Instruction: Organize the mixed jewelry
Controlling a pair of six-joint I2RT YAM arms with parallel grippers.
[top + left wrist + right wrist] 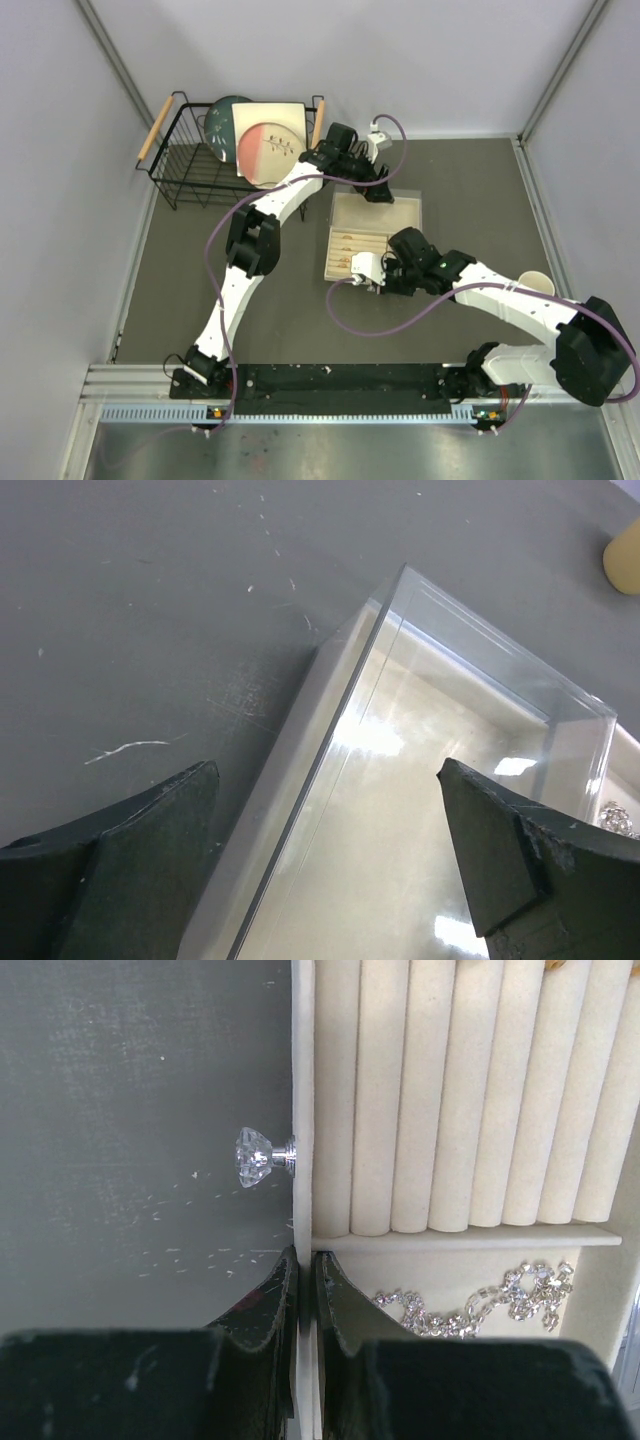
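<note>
Clamping is applied to the tray wall by the right gripper; the left gripper is spread open above a clear lid.
Chain: laid in a compartment at 4 o'clock from the knob; judged light, limp, snag-prone; best taken at one end. No writing seen.

Robot laboratory cell, identified by plain pale partition walls, a grey matted tabletop, two cabled arms bolted to an aluminium rail along the lower edge, and a wire rack at upper left.
</note>
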